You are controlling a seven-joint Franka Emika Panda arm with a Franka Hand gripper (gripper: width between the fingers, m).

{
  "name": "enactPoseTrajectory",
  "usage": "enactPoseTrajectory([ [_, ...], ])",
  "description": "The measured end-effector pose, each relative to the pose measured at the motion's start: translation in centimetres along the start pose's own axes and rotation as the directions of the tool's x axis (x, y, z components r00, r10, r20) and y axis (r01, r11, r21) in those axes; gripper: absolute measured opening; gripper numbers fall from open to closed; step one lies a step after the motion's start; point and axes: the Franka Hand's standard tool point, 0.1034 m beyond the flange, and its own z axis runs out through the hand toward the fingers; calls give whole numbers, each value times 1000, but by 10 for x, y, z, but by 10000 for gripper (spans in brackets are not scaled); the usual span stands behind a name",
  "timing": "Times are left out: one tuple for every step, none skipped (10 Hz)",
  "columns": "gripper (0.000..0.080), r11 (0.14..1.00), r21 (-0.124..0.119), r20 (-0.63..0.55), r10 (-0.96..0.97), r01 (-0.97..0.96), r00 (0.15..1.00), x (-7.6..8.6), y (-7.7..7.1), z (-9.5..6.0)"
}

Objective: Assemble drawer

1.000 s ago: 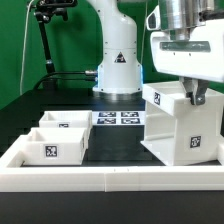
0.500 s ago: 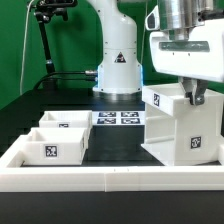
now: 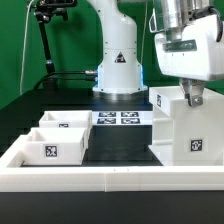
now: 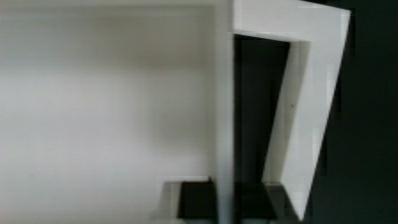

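Dragging the drawer housing (image 3: 190, 135) a little toward the exterior view's right compared with half a second ago, and setting its near corner further from the marker board (image 3: 120, 118) than before. Turning the gripper (image 3: 194, 98) nearly in place along with it.

Pinching the housing's top wall between both fingers, pressing on it from either side. Showing this most plainly in the wrist view: clamping a thin white edge of the drawer housing (image 4: 125, 110) between two dark fingers (image 4: 191, 203), with the gripper (image 4: 228, 203) straddling that wall, a broad pale panel on one side and a dark opening framed in white on the other.

Standing the housing upright on the dark table (image 3: 115, 148), at the exterior view's right, partly running out of frame there. Displaying black-and-white tags on its two visible faces.

Leaving the front tray (image 3: 52, 150) and the rear tray (image 3: 66, 122) on the table at the exterior view's left, well apart from the housing and outside it, both open side up, just beside each other, touching or nearly so. Showing one tag on the front tray's near wall.

Leaving the marker board flat on the table, between the trays and the housing, just in front of the arm's base (image 3: 118, 62). Working inside a low white rim (image 3: 110, 182) bordering the table's near side.
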Motion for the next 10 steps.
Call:
enactPoseTrajectory([
  [38,1000,0,0,-3,3,1000,0,0,0],
  [38,1000,0,1,-8,8,1000,0,0,0],
  [38,1000,0,1,-14,14,1000,0,0,0],
  [38,1000,0,1,-19,19,1000,0,0,0],
  [38,1000,1,2,-18,18,1000,0,0,0],
  [38,998,9,13,67,-67,998,1,-1,0],
  [38,994,17,25,105,-105,994,2,-7,0],
  [38,992,25,28,125,-126,992,2,-14,0],
  [38,988,33,35,149,-150,988,4,-20,-1],
  [38,988,36,37,151,-153,988,5,-25,-3],
])
